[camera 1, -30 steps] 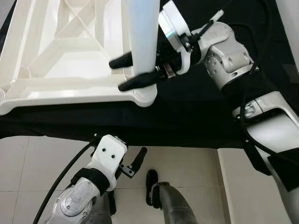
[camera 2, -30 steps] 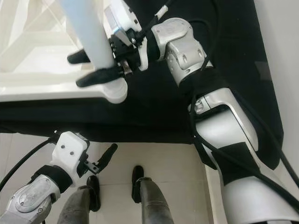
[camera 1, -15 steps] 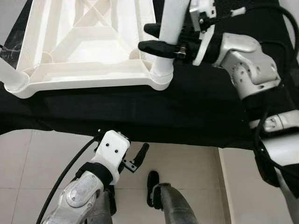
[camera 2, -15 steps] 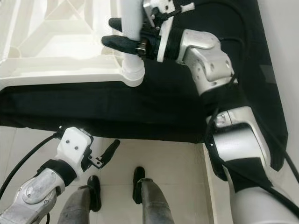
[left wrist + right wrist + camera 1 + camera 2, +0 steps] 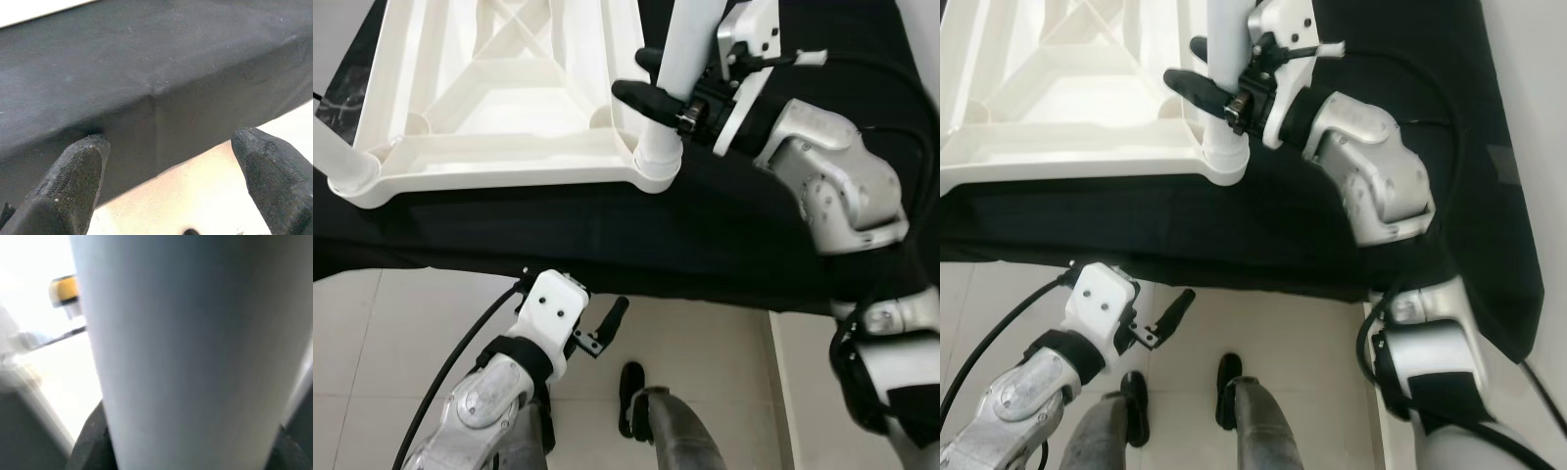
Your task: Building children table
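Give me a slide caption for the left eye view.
Right gripper grips a white table leg seated in the upturned tabletop's corner socket.

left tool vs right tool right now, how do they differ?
The right tool is raised over the black-covered surface with its fingers around the white table leg standing in the upturned tabletop's corner socket. The left tool hangs low over the tiled floor, below the surface's edge, fingers spread and holding nothing. Both have two black fingers.

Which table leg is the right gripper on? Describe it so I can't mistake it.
Find the white plastic tabletop lying upside down on the black cloth. At its near right corner a white round leg stands upright in the socket. Unlike the near left leg, the right gripper clamps it.
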Motion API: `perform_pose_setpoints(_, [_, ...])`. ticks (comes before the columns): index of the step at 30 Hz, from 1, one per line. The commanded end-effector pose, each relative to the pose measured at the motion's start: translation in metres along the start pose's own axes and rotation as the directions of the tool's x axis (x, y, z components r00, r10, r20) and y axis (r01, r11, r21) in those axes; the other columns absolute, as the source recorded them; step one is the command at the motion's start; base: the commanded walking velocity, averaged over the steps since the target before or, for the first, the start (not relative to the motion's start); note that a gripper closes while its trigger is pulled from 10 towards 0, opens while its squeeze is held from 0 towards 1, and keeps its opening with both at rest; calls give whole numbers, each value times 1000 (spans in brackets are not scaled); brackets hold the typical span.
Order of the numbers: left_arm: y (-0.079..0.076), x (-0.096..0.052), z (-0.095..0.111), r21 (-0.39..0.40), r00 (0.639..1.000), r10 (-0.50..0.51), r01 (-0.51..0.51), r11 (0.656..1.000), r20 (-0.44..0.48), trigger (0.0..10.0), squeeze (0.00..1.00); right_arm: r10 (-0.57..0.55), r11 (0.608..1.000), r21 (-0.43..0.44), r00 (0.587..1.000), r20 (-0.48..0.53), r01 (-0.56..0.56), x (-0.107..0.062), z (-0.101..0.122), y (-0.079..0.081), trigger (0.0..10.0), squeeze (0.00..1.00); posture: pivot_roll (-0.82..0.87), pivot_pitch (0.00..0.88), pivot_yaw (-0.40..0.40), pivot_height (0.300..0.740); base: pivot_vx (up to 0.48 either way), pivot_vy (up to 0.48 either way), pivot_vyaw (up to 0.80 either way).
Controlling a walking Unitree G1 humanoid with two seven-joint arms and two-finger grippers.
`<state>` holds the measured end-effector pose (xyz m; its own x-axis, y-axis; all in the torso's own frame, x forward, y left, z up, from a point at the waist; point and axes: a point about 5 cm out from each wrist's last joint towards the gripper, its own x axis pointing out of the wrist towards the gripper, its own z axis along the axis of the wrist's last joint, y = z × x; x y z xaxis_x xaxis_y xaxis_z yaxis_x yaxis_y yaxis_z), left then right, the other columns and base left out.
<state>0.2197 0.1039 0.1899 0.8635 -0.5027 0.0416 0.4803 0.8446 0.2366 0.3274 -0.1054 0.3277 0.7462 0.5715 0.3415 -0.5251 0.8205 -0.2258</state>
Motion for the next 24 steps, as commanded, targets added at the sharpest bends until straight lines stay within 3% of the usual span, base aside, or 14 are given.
perform_pose_setpoints(1, [-1, -2, -5, -6, 1000, -6, 6, 1000, -22, 10000, 0, -141, 988, 11, 928, -346, 154, -24, -71, 11, 10000, 0, 66, 446, -108, 740, 0, 0, 0])
perform_pose_setpoints(2, [0, -2, -5, -2, 1000, -3, 3, 1000, -21, 10000, 0, -237, 966, 4, 896, -376, 258, -42, -84, 28, 10000, 0, 69, 443, -104, 740, 0, 0, 0])
perform_pose_setpoints(3, [0, -2, -5, -2, 1000, -3, 3, 1000, -21, 10000, 0, -237, 966, 4, 896, -376, 258, -42, -84, 28, 10000, 0, 69, 443, -104, 740, 0, 0, 0])
perform_pose_setpoints(5, [0, -2, -4, 2, 1000, -4, 4, 1000, -16, 10000, 0, -283, 952, 0, 878, -386, 307, -50, -91, 45, 10000, 0, 72, 427, -94, 740, 0, 0, 0])
perform_pose_setpoints(13, [8, 4, -1, 21, 1000, 4, -4, 1000, 7, 10000, 0, -293, 946, 11, 870, -395, 324, -32, -96, 39, 10000, 0, 73, 396, -96, 740, 0, 0, 0])
perform_pose_setpoints(20, [7, 5, 0, 29, 1000, 2, -3, 1000, 15, 10000, 0, -310, 939, 13, 859, -408, 345, -28, -95, 34, 10000, 0, 79, 387, -96, 740, 0, 0, 0])
perform_pose_setpoints(21, [7, 4, 1, 32, 1000, 2, -2, 999, 15, 10000, 0, -331, 930, 12, 851, -407, 367, -29, -94, 34, 10000, 592, 83, 385, -96, 740, 0, 0, 0])
perform_pose_setpoints(22, [7, 3, 1, 52, 1000, -1, 0, 999, 12, 10000, 0, -350, 919, 26, 847, -401, 392, -30, -92, 31, 10000, 1000, 88, 382, -96, 740, 0, 0, 0])
perform_pose_setpoints(24, [8, 2, 1, 65, 1000, -3, 2, 998, 9, 10000, 0, -363, 911, 36, 843, -397, 410, -31, -90, 30, 10000, 1000, 88, 382, -96, 740, 0, 0, 0])
